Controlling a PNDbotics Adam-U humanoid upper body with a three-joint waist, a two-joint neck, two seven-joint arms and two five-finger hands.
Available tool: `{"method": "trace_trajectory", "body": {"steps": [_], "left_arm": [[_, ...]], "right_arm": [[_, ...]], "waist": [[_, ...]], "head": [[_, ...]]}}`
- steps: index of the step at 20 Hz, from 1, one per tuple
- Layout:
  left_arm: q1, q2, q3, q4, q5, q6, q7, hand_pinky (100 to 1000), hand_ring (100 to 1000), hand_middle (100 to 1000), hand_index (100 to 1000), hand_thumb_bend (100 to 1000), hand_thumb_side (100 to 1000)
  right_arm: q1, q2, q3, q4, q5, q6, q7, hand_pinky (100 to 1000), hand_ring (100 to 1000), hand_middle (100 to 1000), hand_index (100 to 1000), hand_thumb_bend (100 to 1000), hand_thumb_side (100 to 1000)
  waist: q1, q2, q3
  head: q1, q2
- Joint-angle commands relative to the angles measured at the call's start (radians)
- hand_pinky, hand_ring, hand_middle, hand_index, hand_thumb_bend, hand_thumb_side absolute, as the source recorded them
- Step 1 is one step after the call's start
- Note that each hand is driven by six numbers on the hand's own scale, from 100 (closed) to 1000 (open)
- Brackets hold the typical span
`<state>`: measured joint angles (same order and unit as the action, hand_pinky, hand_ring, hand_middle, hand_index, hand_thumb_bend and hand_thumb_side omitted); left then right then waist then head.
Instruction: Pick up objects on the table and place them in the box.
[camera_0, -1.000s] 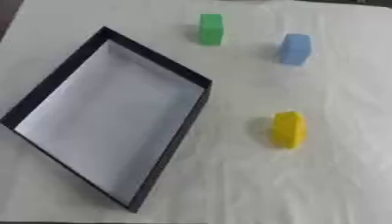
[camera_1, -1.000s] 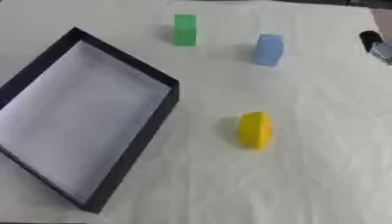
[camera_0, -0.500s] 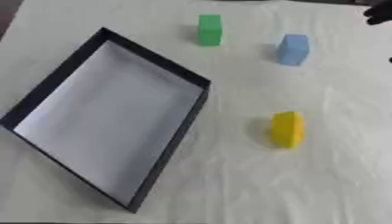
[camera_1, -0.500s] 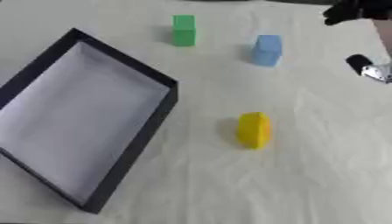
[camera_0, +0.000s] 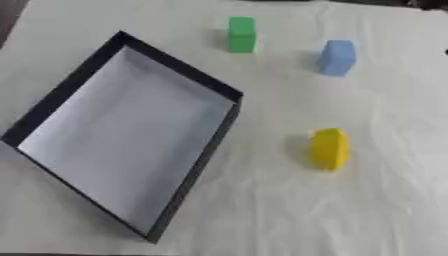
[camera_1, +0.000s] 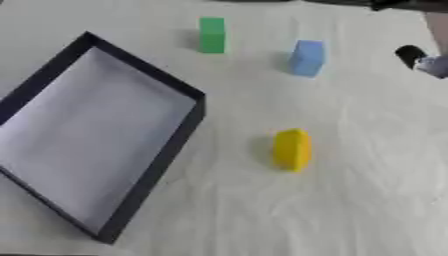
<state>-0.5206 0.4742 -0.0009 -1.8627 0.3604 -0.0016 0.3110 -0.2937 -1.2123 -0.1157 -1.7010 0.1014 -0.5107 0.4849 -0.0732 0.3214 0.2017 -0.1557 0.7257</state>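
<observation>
Box (camera_0: 131, 130) lies empty at the bench's (camera_0: 262, 220) left, green block (camera_0: 241, 34), blue block (camera_0: 338, 57) and yellow block (camera_0: 330, 148) all unpicked; right hand (camera_1: 422, 59) barely shows, fingers unreadable.

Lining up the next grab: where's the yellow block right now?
The yellow block sits on the table right of the box, nearer the camera than the blue block.

Wrinkled pale tablecloth (camera_0: 385, 210)
</observation>
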Motion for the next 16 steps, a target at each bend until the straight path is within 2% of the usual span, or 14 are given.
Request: {"method": "trace_trajectory", "body": {"steps": [1,6,11,16], "left_arm": [[-0.021,0.013,0.003,-0.019,0.001,0.003,0.001,860,780,835,854,292,677],[-0.033,0.007,0.001,-0.026,0.002,0.001,0.005,859,781,836,854,298,665],[-0.055,-0.004,0.002,-0.052,-0.019,-0.020,0.019,857,783,836,857,312,625],[-0.069,-0.011,-0.004,-0.072,-0.031,-0.030,0.034,855,779,836,857,319,606]], "right_arm": [[-0.026,-0.016,-0.001,0.026,-0.044,0.029,-0.027,957,971,926,941,100,294],[-0.083,0.010,0.026,0.095,-0.069,0.102,-0.034,961,976,929,944,100,279],[-0.167,0.053,0.070,0.180,0.002,0.176,-0.035,963,977,929,943,100,291],[-0.238,0.101,0.115,0.252,0.081,0.246,0.003,979,993,940,946,100,324]], "waist": [[-0.011,-0.033,0.007],[-0.012,-0.031,0.030],[-0.011,-0.034,0.051],[-0.011,-0.040,0.061]], "head": [[-0.013,-0.010],[-0.028,-0.008],[-0.053,-0.008],[-0.063,-0.003]]}}
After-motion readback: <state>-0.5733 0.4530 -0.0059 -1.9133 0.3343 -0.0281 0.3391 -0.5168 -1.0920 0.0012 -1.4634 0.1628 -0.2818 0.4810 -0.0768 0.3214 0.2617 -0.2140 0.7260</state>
